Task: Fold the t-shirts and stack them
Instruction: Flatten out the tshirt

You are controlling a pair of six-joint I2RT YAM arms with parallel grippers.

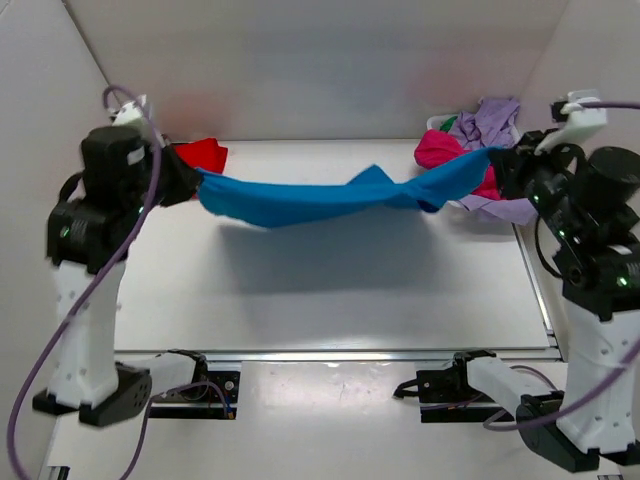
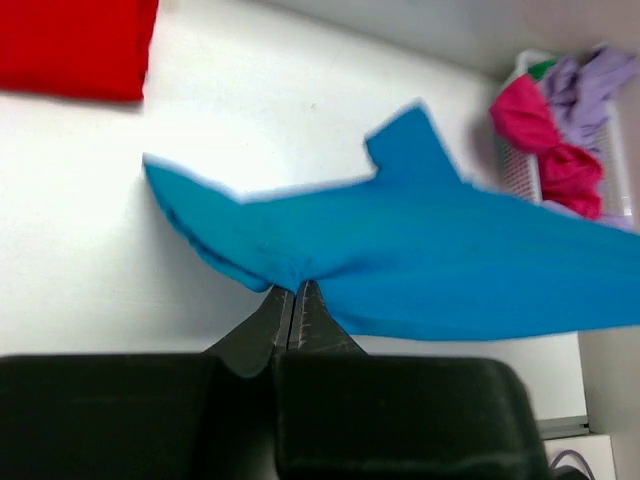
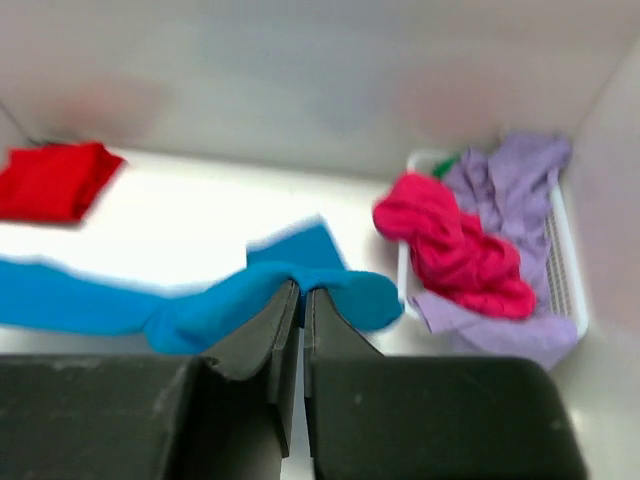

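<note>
A bright blue t-shirt (image 1: 320, 198) hangs stretched above the table between both arms. My left gripper (image 1: 195, 182) is shut on its left end (image 2: 290, 265), fingertips pinching a fold of cloth. My right gripper (image 1: 497, 160) is shut on its right end (image 3: 305, 280). A sleeve sticks up from the middle of the span (image 2: 410, 145). A folded red t-shirt (image 1: 203, 153) lies flat at the back left (image 2: 75, 45). A magenta pink t-shirt (image 1: 440, 150) and a lilac t-shirt (image 1: 495, 120) lie crumpled in the basket at the back right.
The white slatted basket (image 3: 565, 270) stands in the back right corner against the white walls. A bit of green cloth (image 3: 447, 162) shows at its far rim. A metal rail (image 1: 330, 354) runs along the table's near edge.
</note>
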